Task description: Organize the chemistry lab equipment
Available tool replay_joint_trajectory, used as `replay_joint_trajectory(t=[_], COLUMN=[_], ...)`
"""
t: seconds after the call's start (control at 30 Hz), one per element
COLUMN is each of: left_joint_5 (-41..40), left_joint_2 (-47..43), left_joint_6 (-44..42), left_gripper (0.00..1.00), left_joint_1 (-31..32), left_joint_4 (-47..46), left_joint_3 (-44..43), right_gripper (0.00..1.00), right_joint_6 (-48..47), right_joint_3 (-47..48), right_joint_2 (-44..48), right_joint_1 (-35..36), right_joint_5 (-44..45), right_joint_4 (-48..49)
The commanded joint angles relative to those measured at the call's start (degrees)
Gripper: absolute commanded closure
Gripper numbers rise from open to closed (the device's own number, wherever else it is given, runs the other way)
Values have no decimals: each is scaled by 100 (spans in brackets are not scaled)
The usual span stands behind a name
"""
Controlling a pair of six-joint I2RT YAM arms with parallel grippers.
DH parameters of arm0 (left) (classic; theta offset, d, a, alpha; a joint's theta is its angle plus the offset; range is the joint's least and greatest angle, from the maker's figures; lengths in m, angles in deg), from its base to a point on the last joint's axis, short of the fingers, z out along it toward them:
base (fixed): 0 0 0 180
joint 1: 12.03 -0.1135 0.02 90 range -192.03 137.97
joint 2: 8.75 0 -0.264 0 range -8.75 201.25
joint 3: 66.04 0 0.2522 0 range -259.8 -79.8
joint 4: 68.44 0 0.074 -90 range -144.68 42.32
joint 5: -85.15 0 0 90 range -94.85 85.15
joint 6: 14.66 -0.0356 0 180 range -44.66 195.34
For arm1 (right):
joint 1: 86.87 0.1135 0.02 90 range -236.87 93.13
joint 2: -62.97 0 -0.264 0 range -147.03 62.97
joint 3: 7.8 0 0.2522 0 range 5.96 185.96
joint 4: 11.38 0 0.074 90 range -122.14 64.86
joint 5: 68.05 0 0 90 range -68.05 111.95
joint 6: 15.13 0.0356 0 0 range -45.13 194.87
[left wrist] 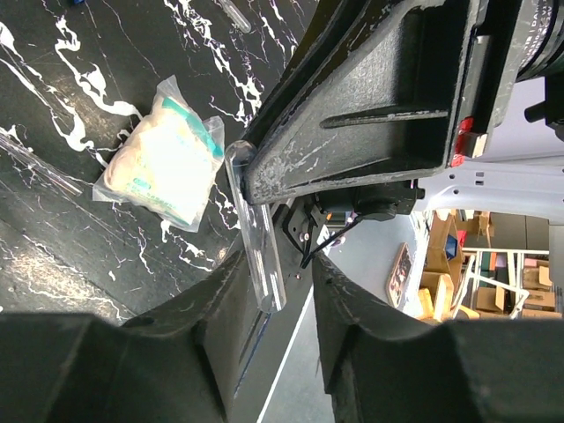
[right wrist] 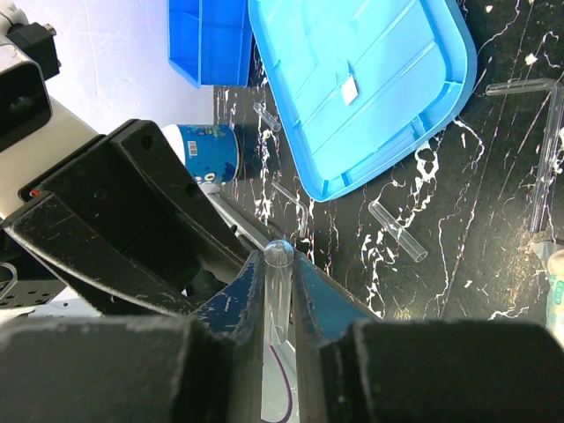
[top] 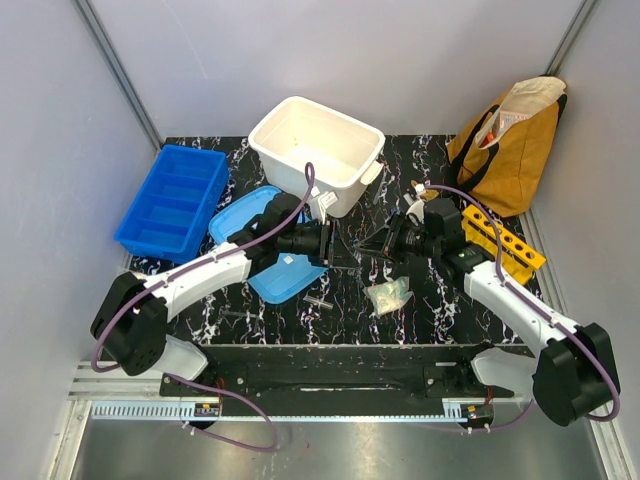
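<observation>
Where the arms meet, item held: thin transparent tube (right wrist: 278,300), rounded end uppermost, at mid-frame of the overhead view, lifted off the table (top: 440,305).
Right claw: right gripper (right wrist: 280,269) clamped on the tube, one finger pressed to each side of it.
Left claw: left gripper (left wrist: 291,291) with jaws apart around the same tube. The tube lies against one finger, and a gap shows between it and the other finger.
Loose tubes (right wrist: 397,231): several lie flat on the table. In the right wrist view, a short one is just below the lid's edge, another sits between lid and tray, and a long one is at the right edge of the frame.
Soft wad (left wrist: 163,163): pale greenish-white, in clear wrap, flat on the table. It sits just below the two claws in the overhead view, apart from both.
Rack (top: 503,243): yellow-orange, round holes facing up, lying aslant right of centre, just beside the right arm.
Blue lid (top: 265,245): flat on the table, left of centre, partly under the left arm.
White tub (top: 315,150): open, upper centre, just above the lid.
Blue divided tray (top: 170,200): upper left, near the lid.
Mustard bag (top: 510,140): upper right corner, leaning at the table's far edge, beyond the rack.
Table: black, white-veined surface.
</observation>
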Motion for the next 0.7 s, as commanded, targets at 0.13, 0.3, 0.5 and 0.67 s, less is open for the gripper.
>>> replay_joint_trajectory(t=[0.13, 0.3, 0.5, 0.67], left_joint_5=[202, 246, 264, 194], left_joint_2=[3, 55, 73, 47], left_joint_6=[-69, -87, -113, -507], left_gripper=[69, 68, 71, 86], left_joint_1=[20, 20, 20, 20], left_joint_4=[-397, -414, -379, -20], left_joint_3=[-87, -61, -96, -209], right_gripper=[83, 83, 83, 81], right_joint_6=[77, 165, 200, 200], right_joint_3=[-108, -178, -187, -178], right_joint_2=[183, 166, 236, 245], right_joint_1=[41, 41, 40, 32], right_joint_5=[-244, -288, -253, -323], right_joint_4=[509, 625, 652, 573])
